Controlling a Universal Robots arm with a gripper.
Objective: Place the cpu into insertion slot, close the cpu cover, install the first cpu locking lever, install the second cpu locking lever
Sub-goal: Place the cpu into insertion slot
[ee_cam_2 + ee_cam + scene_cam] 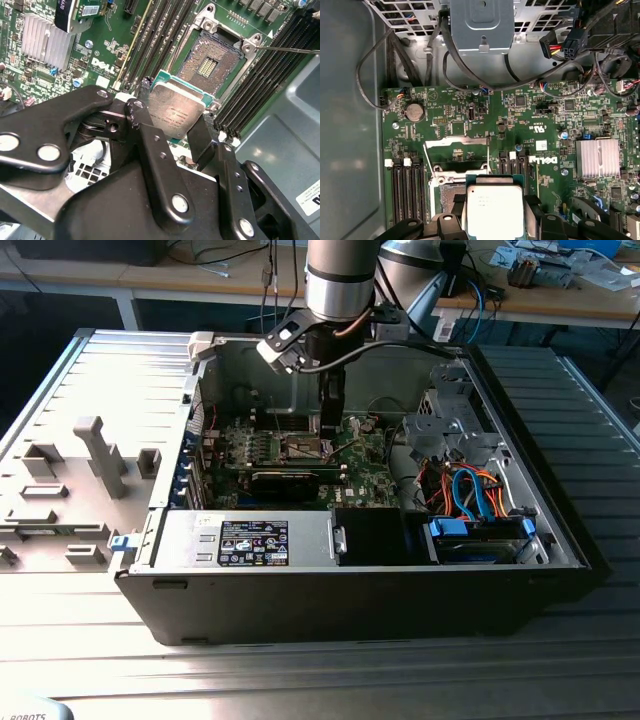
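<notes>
Nearest the lens, black linkage of the gripper (169, 125), fingers (200, 140) pinched onto two opposite edges of the cpu (176, 107). Carried clear of the board with the metal face toward the wrist, a little tilted, close beside the insertion slot (210, 60) but not seated. Socket bare, pin field exposed. Same grip in the first wrist view: cpu (494, 210) clamped between the fingers, with the cpu cover (456, 145) apparently swung open on the far side of the socket. From the exterior view, reaching down into the open computer case (350, 590), over the far middle of the green motherboard (370, 475).

Judged light, thin and rigid. Smooth metal lid probably slick, so best taken by the side edges, as now, never by the faces. Underside contacts likely delicate, socket pins more so. Calls for a level, square, gentle touch, no sliding and no pressing. Risk of a corner catching on the rim if tilted.
</notes>
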